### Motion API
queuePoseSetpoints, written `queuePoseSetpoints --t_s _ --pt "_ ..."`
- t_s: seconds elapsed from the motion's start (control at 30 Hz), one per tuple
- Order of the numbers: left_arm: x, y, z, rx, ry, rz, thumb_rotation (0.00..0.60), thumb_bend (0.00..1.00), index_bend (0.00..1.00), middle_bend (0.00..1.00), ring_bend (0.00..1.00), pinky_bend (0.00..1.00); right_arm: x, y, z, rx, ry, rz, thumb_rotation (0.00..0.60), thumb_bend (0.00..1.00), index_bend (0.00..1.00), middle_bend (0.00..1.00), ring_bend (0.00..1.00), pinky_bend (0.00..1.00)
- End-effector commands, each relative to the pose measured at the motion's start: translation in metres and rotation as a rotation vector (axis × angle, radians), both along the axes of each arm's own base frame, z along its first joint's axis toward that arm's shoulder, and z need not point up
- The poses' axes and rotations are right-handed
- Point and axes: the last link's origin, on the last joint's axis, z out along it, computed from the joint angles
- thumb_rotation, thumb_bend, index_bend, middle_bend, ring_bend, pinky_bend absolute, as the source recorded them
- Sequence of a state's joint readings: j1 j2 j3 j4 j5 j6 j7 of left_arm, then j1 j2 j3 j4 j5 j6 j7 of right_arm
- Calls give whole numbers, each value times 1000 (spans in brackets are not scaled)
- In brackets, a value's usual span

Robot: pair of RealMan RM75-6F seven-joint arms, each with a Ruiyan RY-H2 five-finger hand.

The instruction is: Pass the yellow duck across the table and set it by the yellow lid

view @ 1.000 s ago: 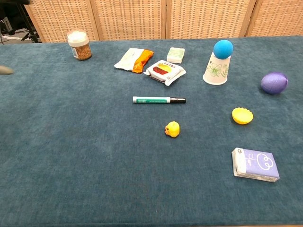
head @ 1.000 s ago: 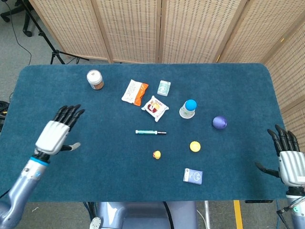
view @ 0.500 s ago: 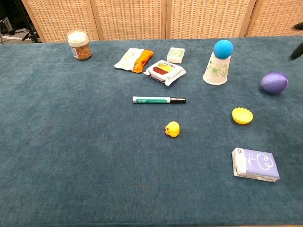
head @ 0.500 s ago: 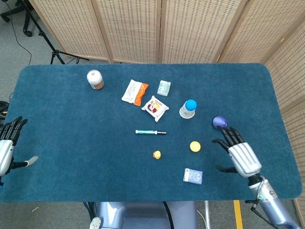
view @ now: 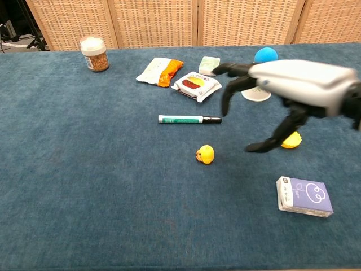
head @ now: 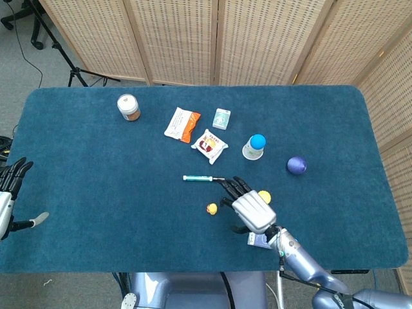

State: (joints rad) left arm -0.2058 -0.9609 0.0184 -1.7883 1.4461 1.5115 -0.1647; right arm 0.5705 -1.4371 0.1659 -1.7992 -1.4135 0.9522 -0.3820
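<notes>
The small yellow duck (head: 211, 208) (view: 205, 153) sits on the blue table, just below the marker pen. The yellow lid (head: 264, 195) (view: 291, 140) lies to the duck's right, partly covered by my right hand. That right hand (head: 250, 207) (view: 290, 93) hovers above the table just right of the duck, fingers spread, holding nothing. At the table's left edge my left hand (head: 8, 199) is open and empty; the chest view does not show it.
A green marker pen (head: 203, 178) lies above the duck. A purple card box (view: 304, 196) sits near the front edge. Further back are a paper cup with a blue ball (head: 255, 147), a purple ball (head: 296, 165), snack packets (head: 209, 145) and a jar (head: 129, 107).
My right hand has swung in from the right edge to hover beside the duck, now covering part of the lid. My left hand withdrew to the left edge. The duck has not moved.
</notes>
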Motion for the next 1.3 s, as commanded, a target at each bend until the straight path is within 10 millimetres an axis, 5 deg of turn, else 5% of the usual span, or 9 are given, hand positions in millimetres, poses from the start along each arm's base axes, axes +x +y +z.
queuePoseSetpoints --t_s 0.03,0.37,1.3 --pt "0 0 0 -5 0 -2 600 26 0 0 0 0 23 -4 -27 20 20 25 600 242 365 0 0 0" --pt "0 0 0 -21 -6 -4 600 25 0 0 0 0 38 -16 -70 -1 131 18 600 280 365 0 0 0" --pt "-1 2 1 -41 -18 0 600 27 0 0 0 0 24 -37 -89 -11 198 -74 600 311 365 0 0 0"
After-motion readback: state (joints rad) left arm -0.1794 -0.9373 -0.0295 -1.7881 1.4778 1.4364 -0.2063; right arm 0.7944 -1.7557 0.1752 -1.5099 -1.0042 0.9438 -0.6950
